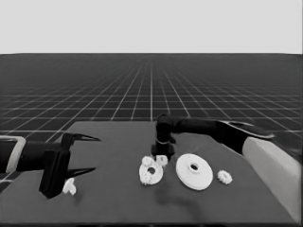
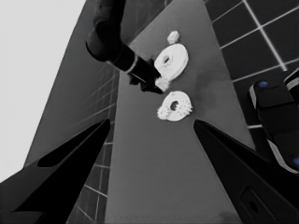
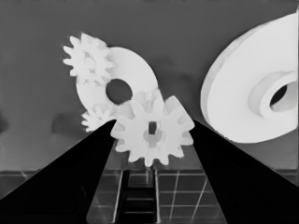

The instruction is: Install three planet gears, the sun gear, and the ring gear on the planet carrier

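Note:
My right gripper (image 1: 162,157) is shut on a planet gear (image 3: 152,133), which hangs just above the far rim of the smaller round part (image 1: 152,173), the planet carrier. Two more planet gears sit on that disc, one (image 3: 88,58) at its left far side and one (image 3: 96,119) at its near left rim. The larger round part (image 1: 194,171), the ring gear, lies flat just to the right. A fourth gear (image 1: 224,177) lies loose right of it. My left gripper (image 1: 87,154) waits open over the table's left end.
A thin white piece (image 1: 69,187) lies on the table below the left gripper's fingers, not held. The right arm's pale grey part (image 1: 277,165) fills the lower right corner. Dark machinery with blue lights (image 2: 275,112) shows past the table's edge.

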Controlling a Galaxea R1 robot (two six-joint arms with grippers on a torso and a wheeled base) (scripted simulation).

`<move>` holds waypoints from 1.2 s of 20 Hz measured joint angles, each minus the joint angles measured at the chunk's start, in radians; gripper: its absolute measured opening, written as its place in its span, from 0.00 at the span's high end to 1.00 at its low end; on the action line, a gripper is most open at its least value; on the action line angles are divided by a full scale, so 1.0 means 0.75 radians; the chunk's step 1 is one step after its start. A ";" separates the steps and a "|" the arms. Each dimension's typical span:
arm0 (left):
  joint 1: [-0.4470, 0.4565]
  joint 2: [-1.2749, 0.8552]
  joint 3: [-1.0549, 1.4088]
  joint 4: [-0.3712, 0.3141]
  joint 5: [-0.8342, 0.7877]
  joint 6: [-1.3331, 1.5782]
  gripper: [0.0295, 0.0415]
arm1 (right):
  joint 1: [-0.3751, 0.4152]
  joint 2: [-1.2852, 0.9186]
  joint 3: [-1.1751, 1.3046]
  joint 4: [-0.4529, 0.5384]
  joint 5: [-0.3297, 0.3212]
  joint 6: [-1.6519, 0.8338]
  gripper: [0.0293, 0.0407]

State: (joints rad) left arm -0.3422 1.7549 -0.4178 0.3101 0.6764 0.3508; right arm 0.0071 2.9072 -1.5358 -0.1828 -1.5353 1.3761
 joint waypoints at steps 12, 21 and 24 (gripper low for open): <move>0.000 0.000 0.000 0.000 0.000 0.000 0.25 | -0.204 0.051 -0.166 -0.191 0.074 -0.099 0.84; 0.000 0.000 0.000 0.000 0.000 0.000 0.25 | -0.206 0.052 -0.169 -0.193 0.075 -0.100 0.19; 0.000 0.000 0.000 0.000 0.000 0.000 0.25 | -0.207 0.052 -0.169 -0.193 0.076 -0.100 0.19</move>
State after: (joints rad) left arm -0.3422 1.7549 -0.4178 0.3101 0.6764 0.3508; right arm -0.1478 2.9459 -1.6625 -0.3278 -1.4787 1.3010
